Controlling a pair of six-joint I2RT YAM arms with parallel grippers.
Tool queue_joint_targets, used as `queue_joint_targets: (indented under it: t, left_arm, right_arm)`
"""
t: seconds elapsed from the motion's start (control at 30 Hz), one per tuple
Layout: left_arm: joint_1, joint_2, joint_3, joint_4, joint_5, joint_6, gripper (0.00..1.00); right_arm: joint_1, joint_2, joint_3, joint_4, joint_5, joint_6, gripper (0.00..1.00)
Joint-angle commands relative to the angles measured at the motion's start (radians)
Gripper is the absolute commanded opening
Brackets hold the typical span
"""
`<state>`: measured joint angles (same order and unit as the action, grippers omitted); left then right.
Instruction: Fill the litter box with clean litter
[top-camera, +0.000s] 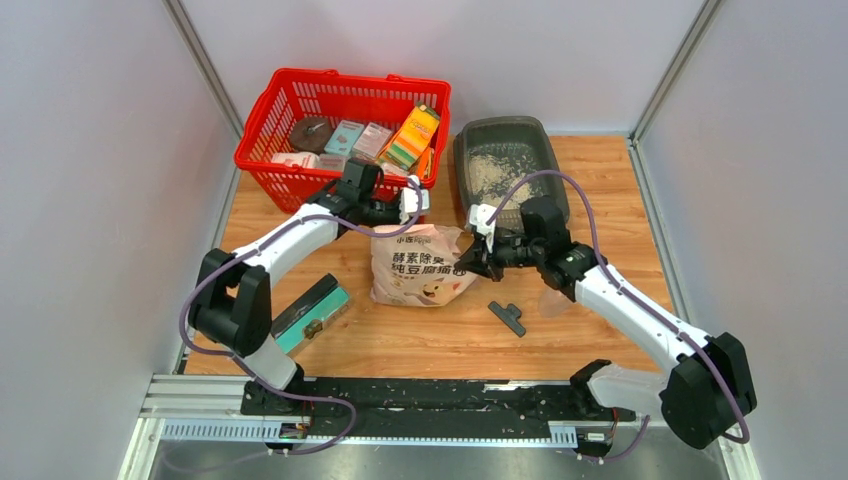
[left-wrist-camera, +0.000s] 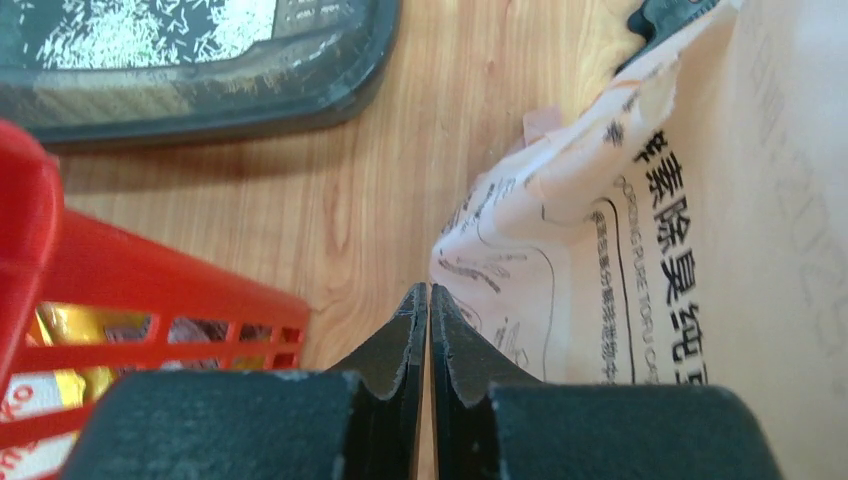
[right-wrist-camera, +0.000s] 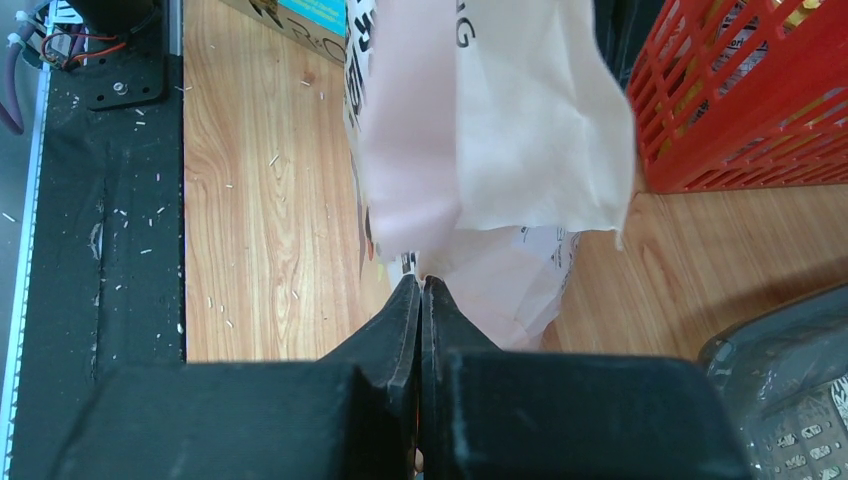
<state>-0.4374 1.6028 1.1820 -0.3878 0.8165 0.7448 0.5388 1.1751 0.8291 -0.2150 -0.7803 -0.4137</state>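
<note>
The dark grey litter box (top-camera: 548, 160) stands at the back right with pale litter granules (top-camera: 495, 165) in it. It also shows in the left wrist view (left-wrist-camera: 200, 90) and the right wrist view (right-wrist-camera: 790, 380). The pinkish-beige litter bag (top-camera: 420, 265) lies on the wood in the middle. My left gripper (top-camera: 416, 210) is shut at the bag's far edge, and its tips (left-wrist-camera: 428, 290) meet on the crumpled bag corner (left-wrist-camera: 600, 250). My right gripper (top-camera: 472, 260) is shut at the bag's right edge, and its tips (right-wrist-camera: 422, 280) pinch the bag's thin film (right-wrist-camera: 500, 130).
A red mesh basket (top-camera: 262, 130) with several packages stands at the back left, close to my left gripper (left-wrist-camera: 150, 280). A teal-and-black box (top-camera: 310, 310) lies at the front left. A small black T-shaped piece (top-camera: 508, 316) lies right of the bag. A black rail (top-camera: 430, 392) runs along the near edge.
</note>
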Motion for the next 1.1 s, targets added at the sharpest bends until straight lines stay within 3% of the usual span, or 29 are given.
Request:
queue_joint_targets:
  t: [0.0,0.4,1.07]
  left_arm:
    - [-0.032,0.040,0.089,0.058,0.032,-0.016,0.10]
    - [-0.102,0.138,0.238,-0.141,0.118,0.079,0.10]
    - [-0.172,0.190,0.292,-0.209,0.153,0.045,0.10]
  right_arm:
    - [-0.023,-0.031,-0.005,0.025,-0.046,-0.019,0.00]
    - [-0.034,0.006,-0.021,0.138,-0.010,0.058,0.01]
    - [-0.059,0.046,-0.028,0.203,-0.001,0.039,0.03]
